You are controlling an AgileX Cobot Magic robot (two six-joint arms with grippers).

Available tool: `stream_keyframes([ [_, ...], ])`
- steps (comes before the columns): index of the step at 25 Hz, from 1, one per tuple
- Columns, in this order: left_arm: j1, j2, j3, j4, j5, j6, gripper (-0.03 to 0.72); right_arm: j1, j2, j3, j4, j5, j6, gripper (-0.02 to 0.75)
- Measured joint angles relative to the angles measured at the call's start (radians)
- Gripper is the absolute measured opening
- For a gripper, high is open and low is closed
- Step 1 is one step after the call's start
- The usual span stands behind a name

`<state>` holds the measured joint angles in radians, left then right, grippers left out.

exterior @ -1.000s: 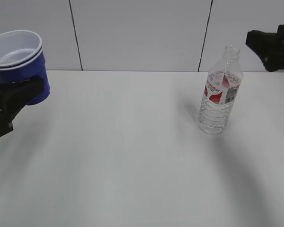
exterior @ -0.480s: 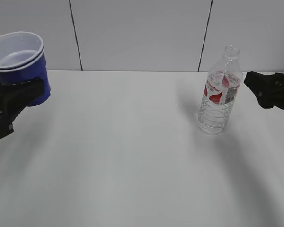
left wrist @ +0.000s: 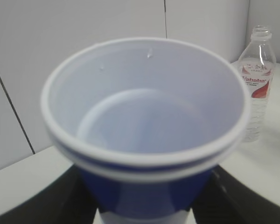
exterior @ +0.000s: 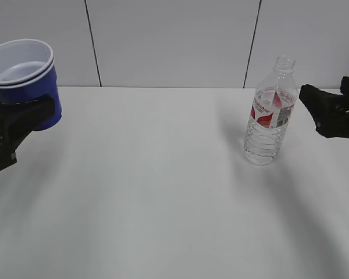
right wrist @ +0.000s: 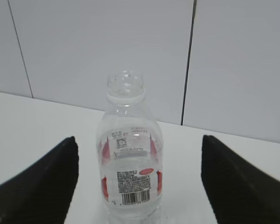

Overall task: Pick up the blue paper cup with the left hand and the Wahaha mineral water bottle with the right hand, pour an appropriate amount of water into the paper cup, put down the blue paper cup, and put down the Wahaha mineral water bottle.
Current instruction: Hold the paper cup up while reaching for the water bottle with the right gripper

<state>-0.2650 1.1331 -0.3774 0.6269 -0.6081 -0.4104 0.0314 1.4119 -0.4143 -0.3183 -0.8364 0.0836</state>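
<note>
On the white table, right of centre, stands the Wahaha mineral water bottle, upright, clear and ribbed, red-and-white label band up high, its narrow neck open with no cap on it, and no water showing in the body. Over at the far left the blue paper cup is up off the table, blue outside, white inside, a doubled white rim, tilted slightly, and the left wrist view looks straight down into it. Count it up: one bottle, one cup, two arms. The left hand has its black fingers clamped around the cup's lower wall, pinching it firmly. The right hand sits at label height just beside the bottle on its right, not touching, and the right wrist view shows both fingers spread wide with the bottle framed between them and daylight on each side. Against a second ago, that right hand has dropped from up near the bottle's neck down to label level; cup and bottle haven't budged.
</note>
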Motion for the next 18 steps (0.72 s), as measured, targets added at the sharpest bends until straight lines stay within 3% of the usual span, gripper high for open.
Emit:
stream_keyframes([
  [7, 0.000, 0.000, 0.000, 0.000, 0.000, 0.000, 0.427, 0.000, 0.002, 0.023, -0.004, -0.145, 0.025, 0.590],
  [12, 0.000, 0.000, 0.000, 0.000, 0.000, 0.000, 0.427, 0.000, 0.002, 0.023, -0.006, -0.161, 0.053, 0.566],
  [18, 0.000, 0.000, 0.000, 0.000, 0.000, 0.000, 0.427, 0.000, 0.002, 0.023, -0.006, -0.169, 0.029, 0.659],
])
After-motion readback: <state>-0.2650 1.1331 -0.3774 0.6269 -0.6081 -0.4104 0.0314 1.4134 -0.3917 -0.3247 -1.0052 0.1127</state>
